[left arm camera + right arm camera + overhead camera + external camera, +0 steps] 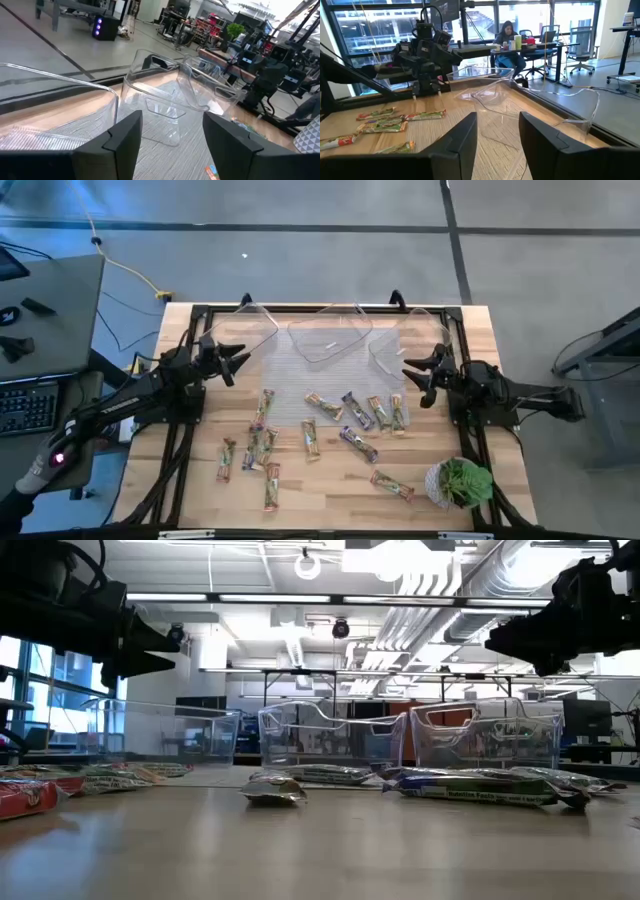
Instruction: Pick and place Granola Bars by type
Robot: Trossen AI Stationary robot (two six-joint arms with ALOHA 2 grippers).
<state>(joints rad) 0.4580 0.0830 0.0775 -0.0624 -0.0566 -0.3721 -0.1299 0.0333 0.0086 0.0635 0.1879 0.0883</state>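
Wooden slats make up the counter (330,495) at the middle of the overhead frame, with three clear tubs (330,335) lined along its upper edge and a small green plant (460,480) at lower right. Granola bars (355,412) lie scattered across the counter's middle and lower left, none inside a tub. At middle left the left gripper (238,362) hangs above the counter beside the leftmost tub with its jaws wide apart and holding nothing, while at middle right the right gripper (415,372) hangs beside the rightmost tub, jaws parted and likewise bare.
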